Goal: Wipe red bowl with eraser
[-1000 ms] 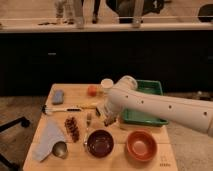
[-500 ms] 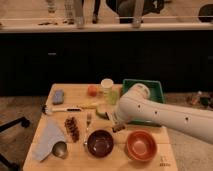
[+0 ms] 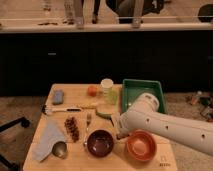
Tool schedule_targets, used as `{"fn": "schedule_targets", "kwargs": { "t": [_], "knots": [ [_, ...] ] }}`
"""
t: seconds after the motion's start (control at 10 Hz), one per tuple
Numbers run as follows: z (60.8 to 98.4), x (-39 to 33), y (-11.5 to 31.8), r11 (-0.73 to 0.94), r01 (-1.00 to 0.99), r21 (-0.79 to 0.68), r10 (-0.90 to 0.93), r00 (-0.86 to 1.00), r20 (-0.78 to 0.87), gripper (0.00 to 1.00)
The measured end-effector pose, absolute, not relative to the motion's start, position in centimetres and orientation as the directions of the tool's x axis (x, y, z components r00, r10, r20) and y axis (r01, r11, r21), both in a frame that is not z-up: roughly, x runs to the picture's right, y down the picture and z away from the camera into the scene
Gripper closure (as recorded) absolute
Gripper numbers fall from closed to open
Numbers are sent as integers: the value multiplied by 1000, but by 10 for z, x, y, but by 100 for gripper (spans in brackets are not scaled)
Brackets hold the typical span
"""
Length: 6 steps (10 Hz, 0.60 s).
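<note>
Red bowl (image 3: 141, 145), round, glossy orange-red plastic, looks light and slippery, likely to skid on the wooden desk (image 3: 75, 157) unless wiped gently inside, sitting just right of the claw (image 3: 120, 134), whose grip I cannot tell.

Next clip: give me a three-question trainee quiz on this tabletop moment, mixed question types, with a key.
1. True or false: the red bowl sits right of the maroon bowl.
2. Which lies in the table's far-left corner? A) blue-grey pad B) green tray C) orange fruit
3. Fill in: the pincer is at the end of the white arm, between the two ____.

Key: 1 true; 2 A; 3 bowls.
</note>
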<state>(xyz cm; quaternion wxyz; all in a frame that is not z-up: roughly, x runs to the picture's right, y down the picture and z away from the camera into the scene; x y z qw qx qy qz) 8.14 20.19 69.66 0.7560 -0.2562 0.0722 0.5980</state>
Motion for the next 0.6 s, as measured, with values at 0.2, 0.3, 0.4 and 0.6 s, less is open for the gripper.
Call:
{"fn": "schedule_targets", "kwargs": {
  "t": [0.2, 0.3, 0.4, 0.6],
  "knots": [
    [697, 80, 201, 159, -940, -302, 868, 279, -412, 100],
    [697, 81, 201, 158, -940, -301, 867, 278, -412, 100],
    [697, 81, 201, 158, -941, -301, 868, 277, -413, 100],
    [697, 80, 201, 158, -940, -303, 867, 279, -413, 100]
  ]
}}
